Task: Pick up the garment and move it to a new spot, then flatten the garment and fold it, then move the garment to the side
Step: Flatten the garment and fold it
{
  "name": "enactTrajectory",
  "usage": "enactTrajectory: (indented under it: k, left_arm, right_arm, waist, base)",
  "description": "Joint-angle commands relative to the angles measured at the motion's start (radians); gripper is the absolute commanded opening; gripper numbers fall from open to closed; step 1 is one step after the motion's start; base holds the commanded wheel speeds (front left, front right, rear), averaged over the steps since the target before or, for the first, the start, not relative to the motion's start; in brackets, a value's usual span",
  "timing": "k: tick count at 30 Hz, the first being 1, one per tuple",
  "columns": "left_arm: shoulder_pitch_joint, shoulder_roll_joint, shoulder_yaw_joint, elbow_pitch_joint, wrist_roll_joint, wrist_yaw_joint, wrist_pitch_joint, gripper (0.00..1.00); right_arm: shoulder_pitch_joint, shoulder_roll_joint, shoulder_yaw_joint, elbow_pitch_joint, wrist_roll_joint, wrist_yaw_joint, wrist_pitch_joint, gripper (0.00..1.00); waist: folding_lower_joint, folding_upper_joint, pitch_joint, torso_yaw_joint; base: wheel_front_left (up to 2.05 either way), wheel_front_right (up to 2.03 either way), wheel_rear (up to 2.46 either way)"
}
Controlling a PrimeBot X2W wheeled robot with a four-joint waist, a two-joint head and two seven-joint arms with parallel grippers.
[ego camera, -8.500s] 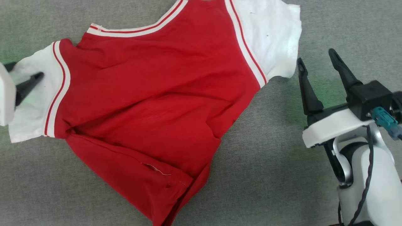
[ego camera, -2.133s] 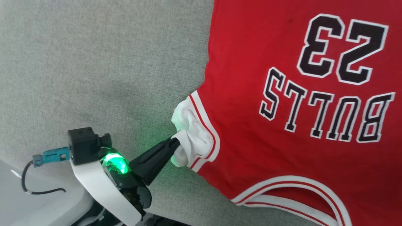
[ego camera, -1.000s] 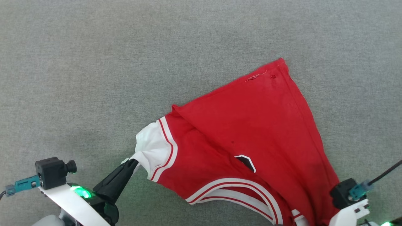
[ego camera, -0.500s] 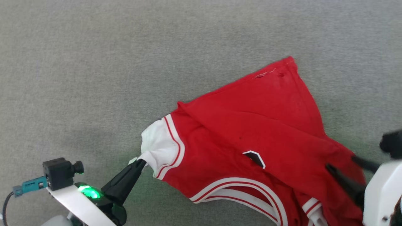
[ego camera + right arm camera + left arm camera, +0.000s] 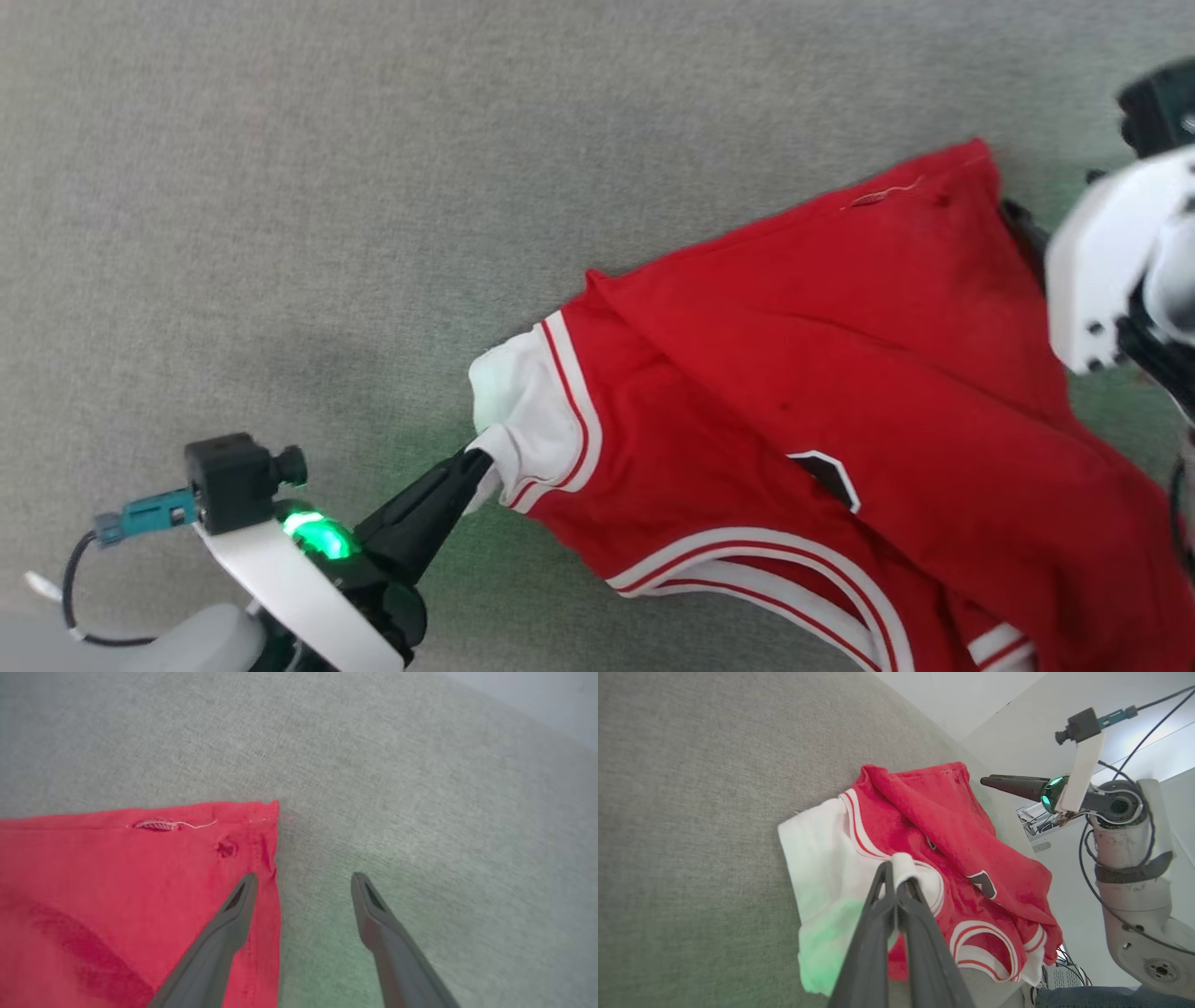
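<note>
A red garment [image 5: 840,373] with white sleeves lies crumpled and partly doubled over on a grey fabric surface [image 5: 280,187]. Its hem corner [image 5: 266,812], marked by a loose white thread and a small hole, is the garment's farthest point from the robot. Beyond that corner, and all along the garment's left side, the grey surface lies wide and bare. The garment's near edge, with its striped neckline, runs off the bottom of the head view. In the left wrist view the surface ends in an edge just past the garment.

The left gripper [image 5: 476,462] reaches in low from the garment's left, fingers clenched on a fold of the white sleeve [image 5: 523,401]. The right gripper [image 5: 303,882] hangs at the hem corner, fingers spread wide and released. One finger is over the garment's red edge, the other over bare grey surface beside it.
</note>
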Motion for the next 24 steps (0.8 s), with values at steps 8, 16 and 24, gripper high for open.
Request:
enactTrajectory:
  k: [8,16,24]
  left_arm:
    - [-0.068,-0.028,-0.053,0.025,0.018,0.002,-0.002,0.0]
    - [-0.106,-0.012,-0.08,0.05,0.048,0.003,-0.002,0.0]
    - [-0.305,0.058,-0.023,0.089,0.006,0.002,-0.002,0.0]
  right_arm:
    - [-0.112,-0.026,0.173,0.25,-0.03,0.0,0.029,1.0]
    - [-0.134,-0.031,0.144,0.281,0.036,-0.001,-0.01,0.0]
    - [-0.301,0.041,-0.036,0.284,-0.036,0.0,-0.225,0.0]
  waist:
    - [0.0,0.0,0.031,0.055]
    - [0.0,0.0,0.0,0.039]
    - [0.0,0.0,0.014,-0.028]
  base:
    - [0.0,0.0,0.0]
    - [0.0,0.0,0.0]
    - [0.0,0.0,0.0]
